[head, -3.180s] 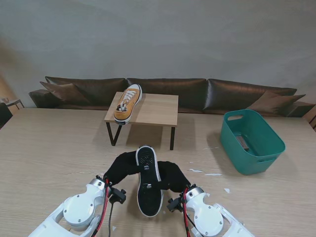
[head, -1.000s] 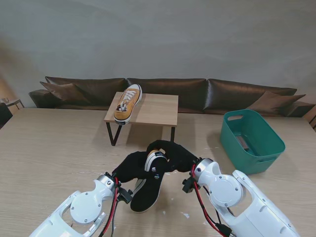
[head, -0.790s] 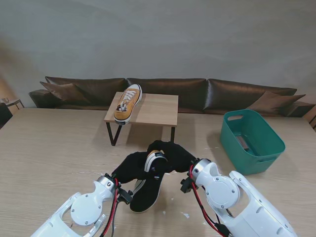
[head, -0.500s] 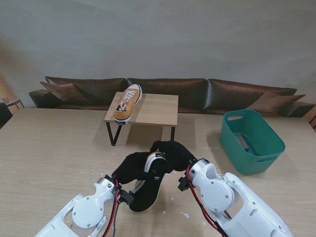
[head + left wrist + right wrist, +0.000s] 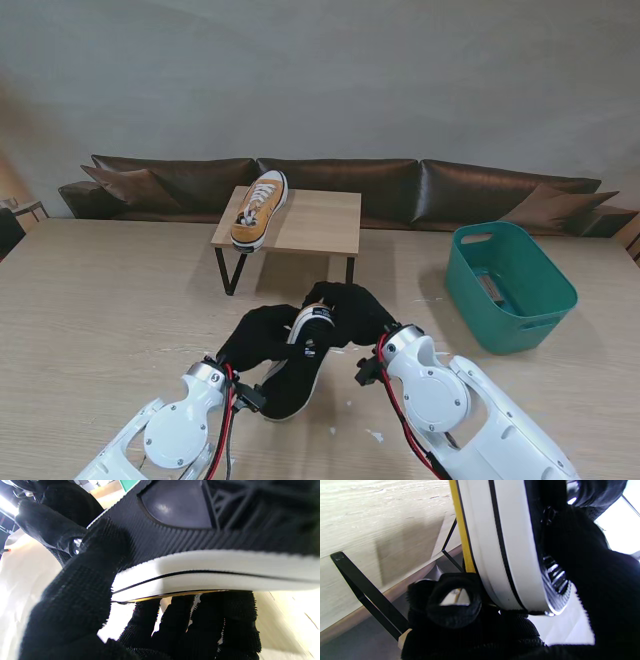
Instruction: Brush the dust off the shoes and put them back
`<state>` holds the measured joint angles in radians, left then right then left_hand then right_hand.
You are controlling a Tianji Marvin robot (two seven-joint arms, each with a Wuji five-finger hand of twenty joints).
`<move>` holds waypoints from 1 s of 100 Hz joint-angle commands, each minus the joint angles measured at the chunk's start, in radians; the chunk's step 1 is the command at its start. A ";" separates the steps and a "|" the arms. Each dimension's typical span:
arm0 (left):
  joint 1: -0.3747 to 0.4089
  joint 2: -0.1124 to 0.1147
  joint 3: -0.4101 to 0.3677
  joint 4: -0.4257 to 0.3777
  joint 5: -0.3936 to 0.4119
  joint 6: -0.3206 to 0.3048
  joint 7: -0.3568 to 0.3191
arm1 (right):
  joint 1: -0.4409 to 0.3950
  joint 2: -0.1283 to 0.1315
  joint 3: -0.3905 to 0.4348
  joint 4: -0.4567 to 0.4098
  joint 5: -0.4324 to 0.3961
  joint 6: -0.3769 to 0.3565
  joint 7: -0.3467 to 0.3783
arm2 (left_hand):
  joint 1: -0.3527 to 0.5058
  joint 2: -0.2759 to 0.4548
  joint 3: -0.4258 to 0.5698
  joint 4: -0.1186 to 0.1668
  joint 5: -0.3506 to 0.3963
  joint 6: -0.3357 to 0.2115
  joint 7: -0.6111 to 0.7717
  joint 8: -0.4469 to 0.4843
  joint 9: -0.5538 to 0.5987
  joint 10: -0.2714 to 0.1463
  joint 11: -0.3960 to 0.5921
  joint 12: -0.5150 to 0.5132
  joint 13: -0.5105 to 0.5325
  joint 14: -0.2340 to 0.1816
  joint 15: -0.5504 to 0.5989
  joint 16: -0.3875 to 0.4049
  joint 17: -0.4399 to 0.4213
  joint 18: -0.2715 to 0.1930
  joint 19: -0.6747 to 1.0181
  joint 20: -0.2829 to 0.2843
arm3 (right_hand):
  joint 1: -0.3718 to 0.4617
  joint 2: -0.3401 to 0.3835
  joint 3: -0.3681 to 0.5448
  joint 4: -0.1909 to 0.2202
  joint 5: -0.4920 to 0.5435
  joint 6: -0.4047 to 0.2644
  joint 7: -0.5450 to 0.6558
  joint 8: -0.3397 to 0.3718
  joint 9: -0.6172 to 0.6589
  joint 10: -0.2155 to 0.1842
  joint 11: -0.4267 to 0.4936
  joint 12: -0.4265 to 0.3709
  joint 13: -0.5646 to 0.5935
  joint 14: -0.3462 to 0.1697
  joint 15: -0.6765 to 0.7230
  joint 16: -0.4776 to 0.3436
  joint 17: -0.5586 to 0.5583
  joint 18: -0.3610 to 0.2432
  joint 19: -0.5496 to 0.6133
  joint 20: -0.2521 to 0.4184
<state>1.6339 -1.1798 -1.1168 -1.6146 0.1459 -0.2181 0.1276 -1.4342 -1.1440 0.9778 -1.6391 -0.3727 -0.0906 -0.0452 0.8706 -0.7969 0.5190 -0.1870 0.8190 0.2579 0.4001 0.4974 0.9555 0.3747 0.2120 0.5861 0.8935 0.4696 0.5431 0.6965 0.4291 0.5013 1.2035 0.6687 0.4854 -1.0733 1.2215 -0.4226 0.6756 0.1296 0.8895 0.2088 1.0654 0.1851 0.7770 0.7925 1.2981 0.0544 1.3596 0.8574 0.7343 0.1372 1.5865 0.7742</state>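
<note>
Two hands share one shoe at the near middle of the table. Starting at the left, the left hand in its black glove is opening on the held sneaker; its wrist view shows the thumb pressed on the ribbed black sole and the other fingers curled under the white sidewall, but the grip is loosening. The sneaker is tipped sole-up and slanted, its heel end farther from me, its toe end nearer to me and toward the left.

Farther back, the second sneaker, yellow with white laces, lies at the left edge of the small wooden rack, its toe overhanging the front left corner.

Moving right, the right hand is wrapped round the heel end of the held sneaker; its wrist view shows gloved fingers hooked behind the white rubber band, so it has hold. At the right side of the table stands the green tub, well apart from both hands.

The risk I judge greatest is a slip when either hand lets go: the smooth sidewall could roll out of the remaining fingers. Uneven pulling between the two hands could also twist the shoe loose. Setting it on the rack carelessly could nudge the overhanging shoe off.
</note>
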 commanded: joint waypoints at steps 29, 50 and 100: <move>0.054 -0.006 -0.100 -0.062 0.000 -0.007 0.045 | 0.019 -0.016 -0.002 -0.003 -0.079 0.004 -0.067 | -0.016 0.279 0.146 0.103 -0.063 -0.020 -0.178 -0.069 -0.105 0.029 -0.050 -0.071 -0.157 0.065 -0.045 -0.028 -0.157 0.000 -0.093 0.042 | 0.201 0.044 0.175 0.090 0.150 -0.084 0.677 0.039 0.162 -0.087 0.061 0.056 0.023 -0.190 0.019 0.019 0.399 -0.053 0.080 0.041; 0.094 -0.005 -0.145 -0.083 0.035 -0.016 0.068 | 0.066 -0.024 -0.023 0.044 -0.219 0.000 -0.172 | -0.019 0.293 0.127 0.104 -0.057 -0.017 -0.180 -0.069 -0.105 0.033 -0.048 -0.073 -0.163 0.070 -0.046 -0.029 -0.169 0.001 -0.112 0.053 | 0.198 0.048 0.173 0.091 0.146 -0.088 0.680 0.042 0.159 -0.090 0.060 0.065 0.024 -0.196 0.019 0.021 0.399 -0.057 0.079 0.044; 0.136 -0.008 -0.183 -0.088 0.046 -0.006 0.091 | 0.201 -0.032 -0.092 0.165 -0.449 0.052 -0.361 | -0.015 0.323 0.102 0.107 -0.047 -0.003 -0.181 -0.067 -0.095 0.042 -0.045 -0.073 -0.165 0.076 -0.046 -0.029 -0.183 0.012 -0.147 0.068 | 0.186 0.055 0.179 0.088 0.135 -0.099 0.689 0.051 0.153 -0.102 0.063 0.070 0.024 -0.207 0.018 0.024 0.400 -0.069 0.076 0.048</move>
<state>1.7644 -1.1855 -1.2975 -1.6977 0.1907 -0.2291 0.2318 -1.2579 -1.1709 0.8882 -1.4729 -0.8114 -0.0363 -0.3958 0.8710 -0.5068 0.6376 -0.1230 0.7677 0.2578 0.2314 0.4339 0.8770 0.4073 0.1730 0.5120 0.7671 0.5155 0.4951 0.6729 0.2807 0.5154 1.0898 0.7257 0.5000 -1.1200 1.2207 -0.4296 0.6958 0.1157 0.9616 0.2139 1.1061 0.1815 0.7488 0.8235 1.3110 0.0021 1.3939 0.8719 0.7345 0.0994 1.5971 0.7978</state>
